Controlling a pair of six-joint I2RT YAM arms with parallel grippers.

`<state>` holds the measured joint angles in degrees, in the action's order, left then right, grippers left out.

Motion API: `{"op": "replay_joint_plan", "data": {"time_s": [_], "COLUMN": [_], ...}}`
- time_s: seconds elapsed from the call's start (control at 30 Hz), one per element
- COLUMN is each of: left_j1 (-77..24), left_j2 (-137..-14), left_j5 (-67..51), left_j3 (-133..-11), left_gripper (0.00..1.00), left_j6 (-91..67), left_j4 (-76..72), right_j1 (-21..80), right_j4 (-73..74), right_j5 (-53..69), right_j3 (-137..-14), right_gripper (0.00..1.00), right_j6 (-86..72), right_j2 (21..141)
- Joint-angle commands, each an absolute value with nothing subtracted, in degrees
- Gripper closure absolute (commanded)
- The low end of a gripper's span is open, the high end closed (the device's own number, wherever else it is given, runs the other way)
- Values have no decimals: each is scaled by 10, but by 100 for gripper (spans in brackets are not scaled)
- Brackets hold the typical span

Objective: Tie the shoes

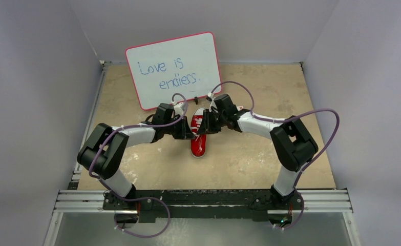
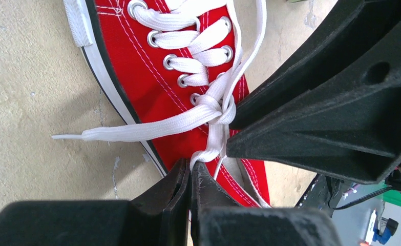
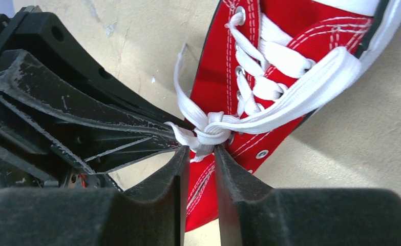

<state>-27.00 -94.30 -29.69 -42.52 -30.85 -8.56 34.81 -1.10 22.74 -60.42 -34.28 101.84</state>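
Note:
The red sneaker [image 1: 198, 145] lies mid-table, toe toward the whiteboard, between both grippers. In the left wrist view the shoe [image 2: 152, 77] has a simple knot [image 2: 221, 110] in its white laces, and one loose lace end [image 2: 136, 130] trails left onto the table. My left gripper [image 2: 192, 165] is shut on a lace strand just below the knot. My right gripper [image 3: 202, 149] pinches the laces at the knot [image 3: 211, 134], jaws narrowly apart around them. A broad lace [image 3: 300, 95] runs right across the shoe [image 3: 213, 92]. The two grippers [image 1: 190, 130] [image 1: 207, 125] nearly touch.
A whiteboard [image 1: 175, 69] with blue handwriting leans behind the shoe. Grey walls enclose the tan table [image 1: 249, 164] on three sides. A metal rail [image 1: 203, 200] carrying the arm bases runs along the near edge.

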Motion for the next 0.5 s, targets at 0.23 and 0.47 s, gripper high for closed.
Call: {"op": "replay_joint_plan", "data": {"time_s": [0.23,0.47], "left_j1": [-266,-264], "left_j2": [-938,-934], "left_j5": [-302,-301], "left_j3": [-424,-425], "left_gripper": [100,100], "left_j6": [-302,-297], "left_j4": [-93,-84], "right_j1": [351,352], "right_j4": [26,94], "right_j5": [162,251], "right_j3": [-643,-690], "right_gripper": [87,100], "right_j6": [-336,-315], "right_j2": [1033,1020]}}
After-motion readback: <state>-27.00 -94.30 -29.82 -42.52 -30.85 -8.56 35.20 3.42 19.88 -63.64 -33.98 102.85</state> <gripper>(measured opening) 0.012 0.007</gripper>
